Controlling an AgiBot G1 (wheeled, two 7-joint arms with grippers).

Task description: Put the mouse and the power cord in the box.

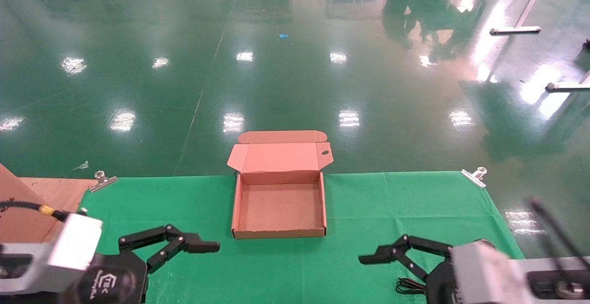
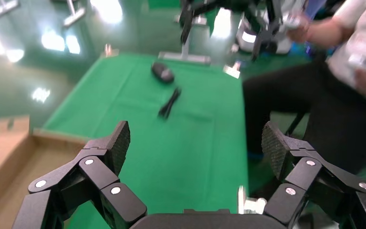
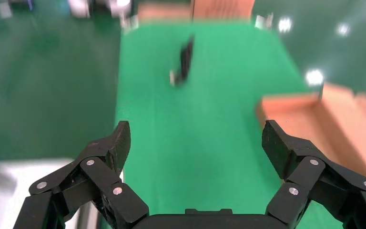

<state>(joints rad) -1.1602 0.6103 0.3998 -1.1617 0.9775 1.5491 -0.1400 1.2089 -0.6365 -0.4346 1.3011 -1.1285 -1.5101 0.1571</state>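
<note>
The brown cardboard box (image 1: 279,234) lies at the middle of the green cloth, lid open toward the far side, inside bare. In the left wrist view the black mouse (image 2: 162,72) lies far off on the cloth, with its thin coiled cable (image 2: 169,102) nearer. A strand of that cable (image 1: 408,286) shows beside my right arm. A black elongated bundle (image 3: 186,59), apparently the power cord, lies far across the cloth. My left gripper (image 2: 195,138) hovers open left of the box, its finger (image 1: 198,244) pointing inward. Right of the box, my right gripper (image 3: 195,140) is open and holds nothing.
The green cloth (image 1: 368,202) is held by metal clips (image 1: 102,180) at its far corners (image 1: 475,175). A wooden board (image 1: 27,202) lies at the far left. A seated person (image 2: 333,81) is beside the table's right end. Shiny green floor lies beyond.
</note>
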